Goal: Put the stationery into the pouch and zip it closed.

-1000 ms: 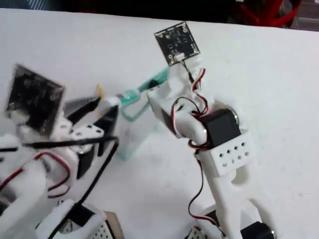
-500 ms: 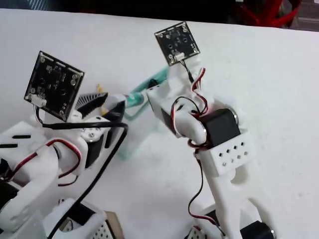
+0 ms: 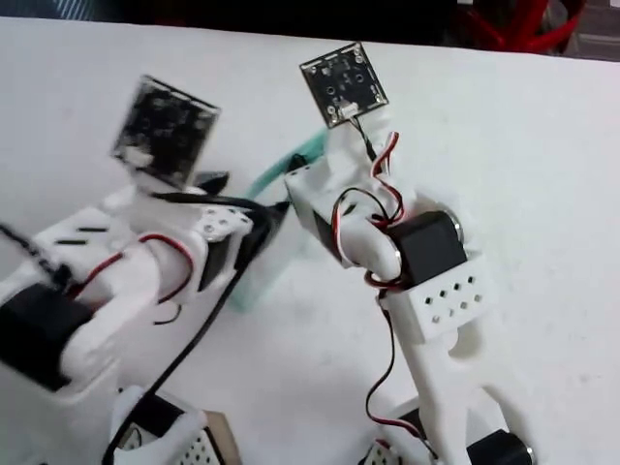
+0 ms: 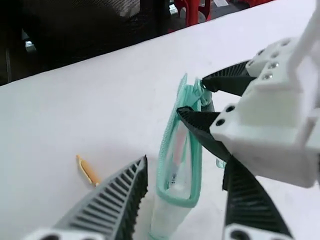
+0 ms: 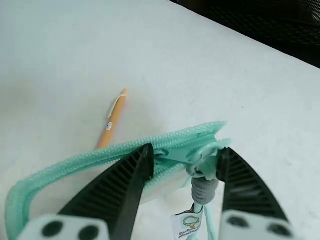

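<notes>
Pouch (image 4: 175, 150) stood on its edge on the white table (image 5: 75, 50), mouth unzipped, between both grippers.
An orange pen (image 4: 87, 170) is seen lying on the table, apart from the pouch. The left gripper (image 4: 185, 167) is held spread wide about one end of the pouch; the far zipper end is pinched by the right gripper (image 5: 185, 150).

Both arms (image 3: 441, 300) are white plastic, with black motors (image 3: 431, 242), red-white-black cables (image 3: 387, 194), dark square camera boards (image 3: 344, 82) and ribbed black gripper fingers (image 4: 115, 200).
</notes>
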You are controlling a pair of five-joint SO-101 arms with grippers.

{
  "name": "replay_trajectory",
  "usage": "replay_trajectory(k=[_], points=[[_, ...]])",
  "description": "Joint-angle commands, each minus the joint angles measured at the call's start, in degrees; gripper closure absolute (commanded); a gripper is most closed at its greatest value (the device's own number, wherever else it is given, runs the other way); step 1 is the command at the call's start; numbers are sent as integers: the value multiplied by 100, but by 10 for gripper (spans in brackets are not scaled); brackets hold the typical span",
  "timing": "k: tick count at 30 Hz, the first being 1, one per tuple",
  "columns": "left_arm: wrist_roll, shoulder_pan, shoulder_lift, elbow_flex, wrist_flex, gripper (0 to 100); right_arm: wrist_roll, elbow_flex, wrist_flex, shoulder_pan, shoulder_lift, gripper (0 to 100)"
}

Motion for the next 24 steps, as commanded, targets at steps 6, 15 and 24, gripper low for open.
replay_trajectory(k=[6, 15, 24], points=[[-97, -1930, -22, -782, 79, 748, -44, 510, -215, 31, 66, 794], [-431, -2853, -22, 1143, -756, 748, -44, 510, -207, 31, 66, 794], [-123, -2897, -13, 3420, -2453, 749, -44, 510, -207, 31, 66, 794]])
